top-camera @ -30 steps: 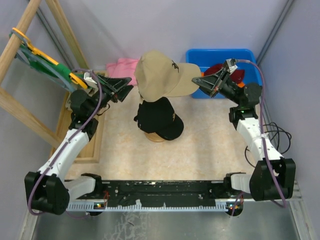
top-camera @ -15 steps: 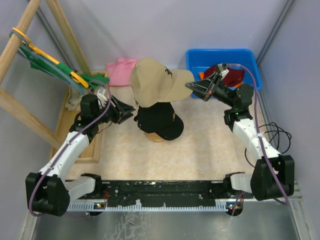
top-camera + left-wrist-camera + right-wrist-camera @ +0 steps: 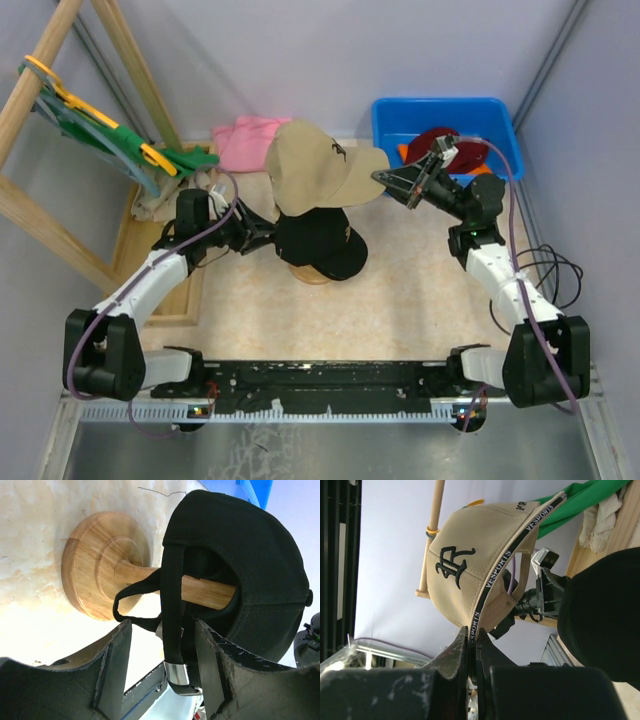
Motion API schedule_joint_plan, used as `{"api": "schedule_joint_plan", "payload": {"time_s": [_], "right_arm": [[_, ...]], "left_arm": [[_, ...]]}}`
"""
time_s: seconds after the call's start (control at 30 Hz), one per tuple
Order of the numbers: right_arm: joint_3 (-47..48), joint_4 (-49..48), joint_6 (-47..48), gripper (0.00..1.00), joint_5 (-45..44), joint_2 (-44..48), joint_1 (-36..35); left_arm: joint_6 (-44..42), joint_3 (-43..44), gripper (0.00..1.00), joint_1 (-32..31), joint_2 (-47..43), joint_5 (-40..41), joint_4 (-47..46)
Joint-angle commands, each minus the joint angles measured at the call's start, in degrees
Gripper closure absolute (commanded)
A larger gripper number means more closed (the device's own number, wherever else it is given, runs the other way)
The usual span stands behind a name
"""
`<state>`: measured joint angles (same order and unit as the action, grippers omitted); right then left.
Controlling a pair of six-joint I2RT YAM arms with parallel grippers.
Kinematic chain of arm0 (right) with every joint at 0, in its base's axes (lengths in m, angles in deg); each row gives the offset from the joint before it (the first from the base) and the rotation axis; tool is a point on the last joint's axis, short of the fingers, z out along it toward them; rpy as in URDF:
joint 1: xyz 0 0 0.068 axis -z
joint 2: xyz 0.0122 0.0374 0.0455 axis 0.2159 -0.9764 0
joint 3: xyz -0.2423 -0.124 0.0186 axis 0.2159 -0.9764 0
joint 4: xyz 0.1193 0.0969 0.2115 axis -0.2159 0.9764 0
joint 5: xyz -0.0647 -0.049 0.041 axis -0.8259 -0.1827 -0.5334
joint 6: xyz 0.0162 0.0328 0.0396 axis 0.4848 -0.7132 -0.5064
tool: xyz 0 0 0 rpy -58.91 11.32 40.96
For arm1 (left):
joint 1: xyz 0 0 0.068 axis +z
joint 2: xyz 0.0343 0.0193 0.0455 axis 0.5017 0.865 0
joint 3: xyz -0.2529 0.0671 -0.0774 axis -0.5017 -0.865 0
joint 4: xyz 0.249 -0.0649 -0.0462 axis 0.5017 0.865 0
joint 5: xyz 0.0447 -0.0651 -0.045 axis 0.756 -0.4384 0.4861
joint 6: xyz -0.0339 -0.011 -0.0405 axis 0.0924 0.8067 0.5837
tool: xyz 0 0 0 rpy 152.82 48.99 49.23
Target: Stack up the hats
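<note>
At the far left of the surface [image 3: 410, 300] hangs a green garment [image 3: 190, 158]. The left pincer [image 3: 265, 237] stands released just left of the black cap [image 3: 325, 240] on its central wooden stand [image 3: 312, 276]. The right pincer [image 3: 384, 178] clenches the brim of the tan cap [image 3: 315, 165] above it. A blue bin [image 3: 440, 108] sits far right.

Right hand [image 3: 386, 180] holds tan cap [image 3: 312, 168] by its brim over black cap [image 3: 322, 242]; left hand [image 3: 264, 236] beside it.

The beige table [image 3: 420, 290] carries a wooden stand [image 3: 95, 565], a blue bin [image 3: 440, 102] and a pink cloth [image 3: 240, 140].
</note>
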<state>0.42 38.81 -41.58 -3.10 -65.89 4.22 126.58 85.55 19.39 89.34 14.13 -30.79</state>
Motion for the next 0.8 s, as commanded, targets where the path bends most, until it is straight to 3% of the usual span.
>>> {"api": "schedule_joint_plan", "payload": {"time_s": [0.0,0.2,0.4,0.47,0.77], "right_arm": [[-0.9,-2.0,0.9,1.00,-1.9,2.7,-1.2],[-4.2,-3.0,1.6,1.00,-4.0,2.4,-4.1],[-8.0,-6.3,1.9,1.00,-6.6,0.6,-6.4],[-9.4,-7.0,1.9,1.00,-6.9,0.1,-6.6],[-15.7,-11.5,1.9,1.00,-8.5,-1.9,-6.6]], "left_arm": [[0.4,0.8,0.41,0.2,1.2,-0.9,-4.7],[3.2,0.0,0.47,-0.3,2.9,-0.8,-9.1],[3.7,-1.0,0.84,-1.0,4.3,-0.4,-10.9],[3.3,-2.2,0.89,-1.0,3.9,0.1,-10.9],[2.6,-7.6,0.96,-0.9,4.2,0.2,-12.0]]}}
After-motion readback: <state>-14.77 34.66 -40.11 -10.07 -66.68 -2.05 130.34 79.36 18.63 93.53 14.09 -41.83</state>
